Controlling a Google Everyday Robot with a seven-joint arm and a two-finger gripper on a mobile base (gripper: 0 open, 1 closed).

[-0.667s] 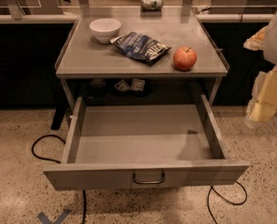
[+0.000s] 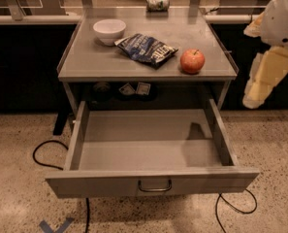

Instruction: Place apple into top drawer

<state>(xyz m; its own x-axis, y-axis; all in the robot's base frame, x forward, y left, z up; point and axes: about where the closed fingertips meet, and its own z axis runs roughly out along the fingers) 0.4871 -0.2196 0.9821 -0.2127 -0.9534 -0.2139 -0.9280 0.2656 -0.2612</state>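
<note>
Now the gripper [image 2: 265, 79] is seen at the right edge of the view, beside the right side of the table and well apart from everything on it. It is open, and no apple is carried by it. Compared with the moment before, it is found a little higher and a little more to the left, toward the table. Nothing else is changed.

The apple [image 2: 192, 61] is found nearest to it, standing upright on the grey tabletop [image 2: 100, 57] near the front right corner. Just to the left of the apple a dark blue chip bag [image 2: 147, 49] is laid, and further left a white bowl [image 2: 109, 30] is placed.

Below, the top drawer [image 2: 109, 181] is pulled fully out, its handle [image 2: 154, 186] is turned to the camera, and nothing is seen inside.

It is judged that the approach to the apple is only started. The grasp and the lowering into the drawer are not yet done.
</note>
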